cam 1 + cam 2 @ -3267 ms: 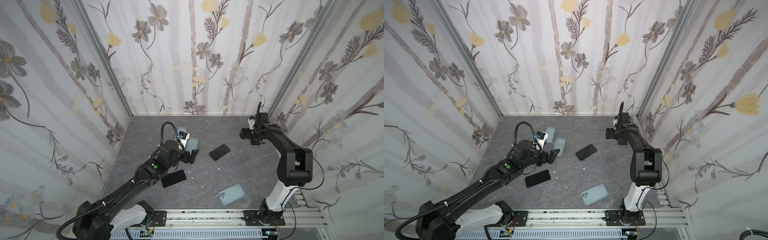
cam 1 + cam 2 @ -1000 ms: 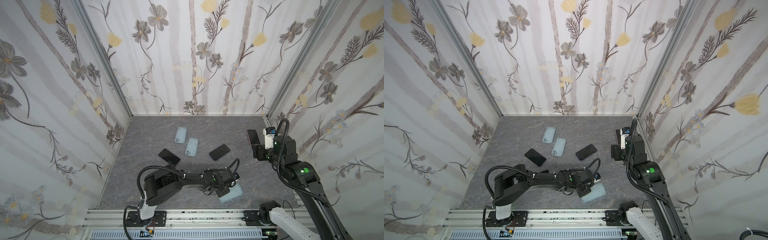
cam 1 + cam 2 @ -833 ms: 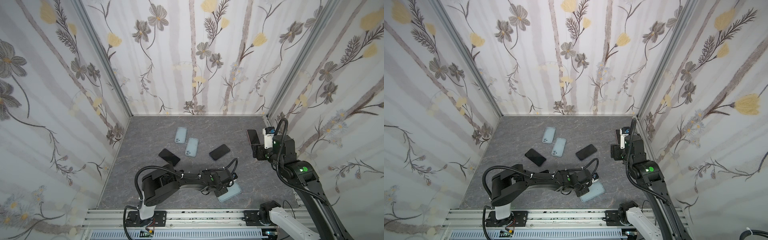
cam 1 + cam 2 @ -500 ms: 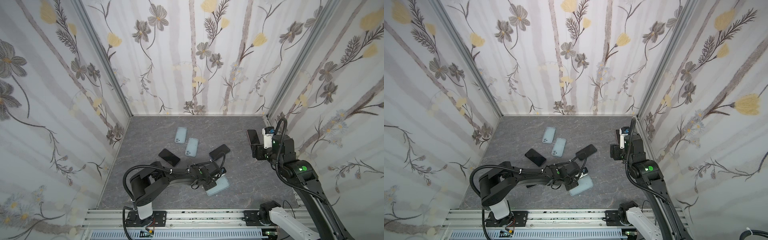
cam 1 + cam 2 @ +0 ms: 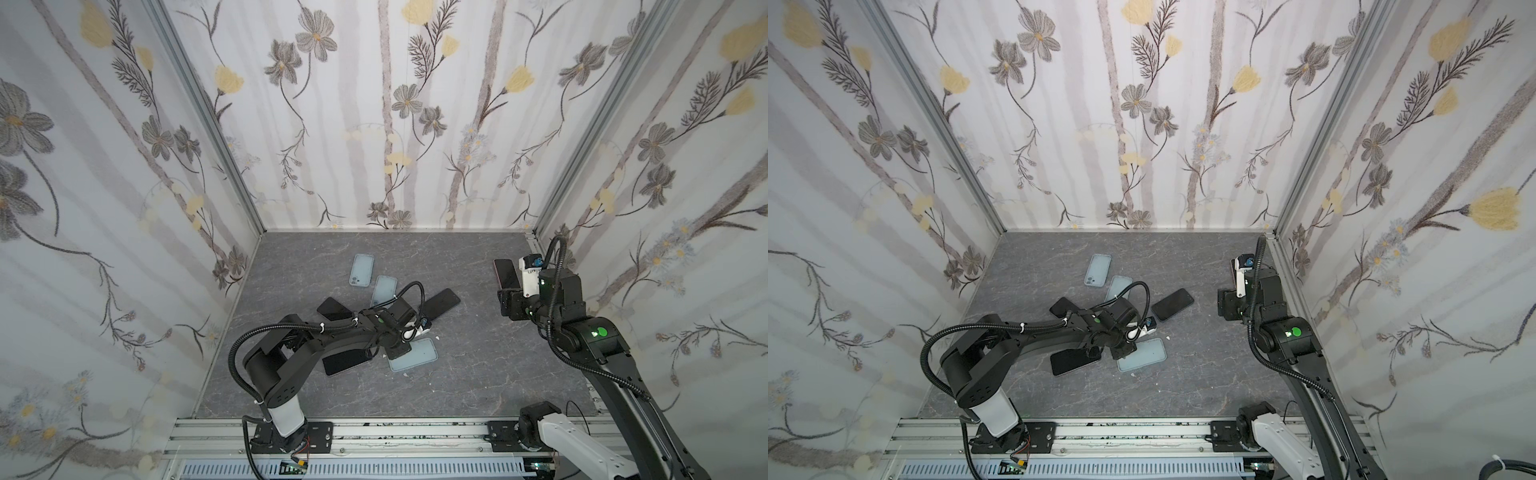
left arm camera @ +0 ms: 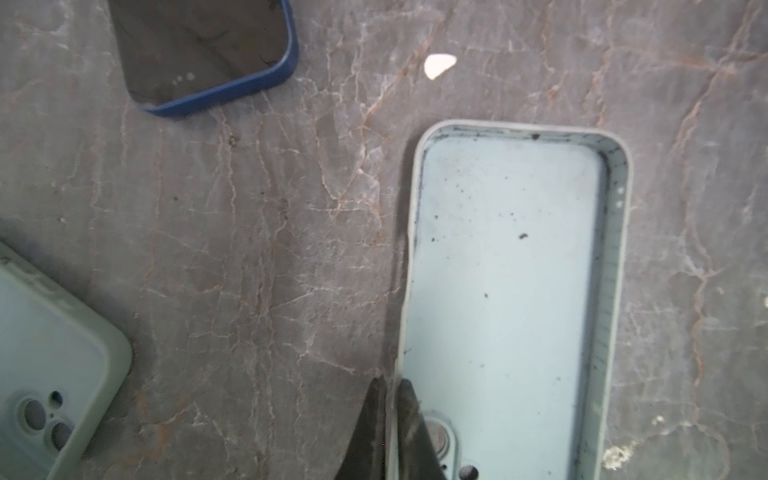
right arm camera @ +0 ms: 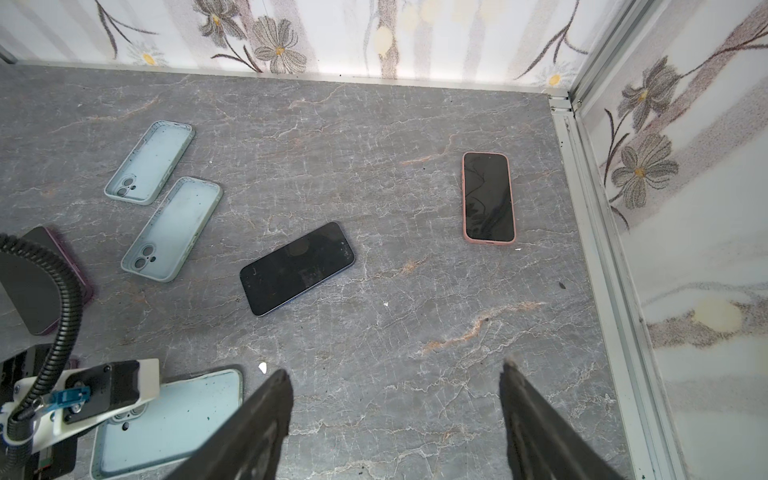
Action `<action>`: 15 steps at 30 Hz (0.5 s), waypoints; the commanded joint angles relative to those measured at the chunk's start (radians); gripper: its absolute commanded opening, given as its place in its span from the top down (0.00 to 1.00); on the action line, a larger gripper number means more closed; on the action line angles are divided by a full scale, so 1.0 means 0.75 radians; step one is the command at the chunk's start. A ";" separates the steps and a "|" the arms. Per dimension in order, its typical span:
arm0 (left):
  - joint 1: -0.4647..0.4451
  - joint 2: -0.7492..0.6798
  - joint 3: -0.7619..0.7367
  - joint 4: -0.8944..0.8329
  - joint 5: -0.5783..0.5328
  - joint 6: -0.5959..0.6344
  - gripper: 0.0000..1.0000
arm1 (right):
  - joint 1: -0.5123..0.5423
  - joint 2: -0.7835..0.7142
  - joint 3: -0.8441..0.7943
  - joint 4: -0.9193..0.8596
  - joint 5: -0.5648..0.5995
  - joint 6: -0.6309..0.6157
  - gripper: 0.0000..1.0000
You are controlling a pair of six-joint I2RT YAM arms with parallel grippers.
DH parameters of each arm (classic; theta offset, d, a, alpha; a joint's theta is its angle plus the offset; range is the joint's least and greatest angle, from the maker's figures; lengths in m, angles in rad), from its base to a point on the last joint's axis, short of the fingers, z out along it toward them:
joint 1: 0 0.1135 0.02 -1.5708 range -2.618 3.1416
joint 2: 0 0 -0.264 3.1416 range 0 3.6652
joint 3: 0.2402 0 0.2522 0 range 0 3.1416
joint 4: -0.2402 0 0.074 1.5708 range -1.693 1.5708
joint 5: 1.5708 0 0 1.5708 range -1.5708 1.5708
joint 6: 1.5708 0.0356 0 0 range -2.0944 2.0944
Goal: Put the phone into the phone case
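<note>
A pale blue phone case [image 5: 415, 353] [image 5: 1144, 353] [image 6: 511, 291] lies hollow side up near the floor's middle. My left gripper [image 5: 395, 353] [image 5: 1120, 353] [image 6: 390, 388] is shut on its side wall near the camera cut-out, one finger inside and one outside. A bare dark phone [image 5: 347, 361] [image 5: 1073, 360] lies just left of the case, partly under my left arm. My right gripper [image 5: 508, 297] [image 5: 1225, 305] [image 7: 395, 374] hangs open above bare floor at the right, holding nothing.
Two more pale empty cases [image 5: 361, 270] [image 5: 383, 289] lie at the back. A phone in a blue case [image 5: 441, 302] [image 7: 297, 268], one in a purple case [image 5: 332, 308] and one in a pink case [image 7: 488, 197] lie around. Walls close in on three sides.
My left gripper has dragged the pale blue case left and a little away from the front, up beside the bare dark phone. The right arm has risen and moved aside.
</note>
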 commanded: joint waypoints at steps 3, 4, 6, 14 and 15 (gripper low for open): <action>0.007 0.025 0.029 0.027 0.022 0.060 0.90 | 0.002 0.003 -0.015 0.040 -0.001 -0.019 0.22; 0.007 0.034 0.036 0.031 0.018 0.065 0.90 | 0.000 0.003 -0.017 0.041 -0.001 -0.021 0.22; 0.007 0.060 0.058 0.030 0.016 0.073 0.90 | 0.001 0.001 -0.021 0.043 0.001 -0.025 0.22; 0.008 0.143 0.176 0.026 0.010 0.049 0.87 | 0.002 0.011 -0.033 0.035 -0.016 -0.033 0.20; 0.008 0.141 0.186 0.022 0.011 0.047 0.84 | 0.002 0.009 -0.036 0.038 -0.015 -0.035 0.20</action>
